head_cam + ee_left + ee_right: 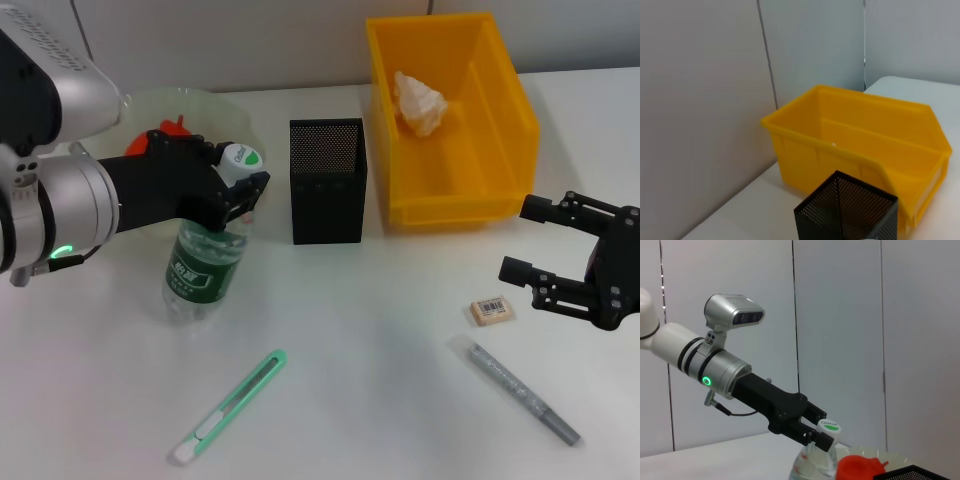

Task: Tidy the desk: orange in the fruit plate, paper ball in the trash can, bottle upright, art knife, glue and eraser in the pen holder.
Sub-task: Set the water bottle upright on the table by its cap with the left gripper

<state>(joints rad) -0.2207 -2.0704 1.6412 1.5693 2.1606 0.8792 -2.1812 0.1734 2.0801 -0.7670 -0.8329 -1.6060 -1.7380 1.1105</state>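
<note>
My left gripper is shut on the neck of the clear bottle, which is held tilted with its green label low and its white-green cap on top. The right wrist view shows the same hold on the bottle. Behind that arm the orange lies in the pale green fruit plate. The paper ball sits inside the yellow trash can. The black mesh pen holder stands between them. My right gripper hovers open to the right of the eraser. The grey glue stick and green art knife lie near the front.
The left wrist view shows the yellow trash can and the pen holder against the grey back wall. The desk is white, with the wall right behind the plate and bin.
</note>
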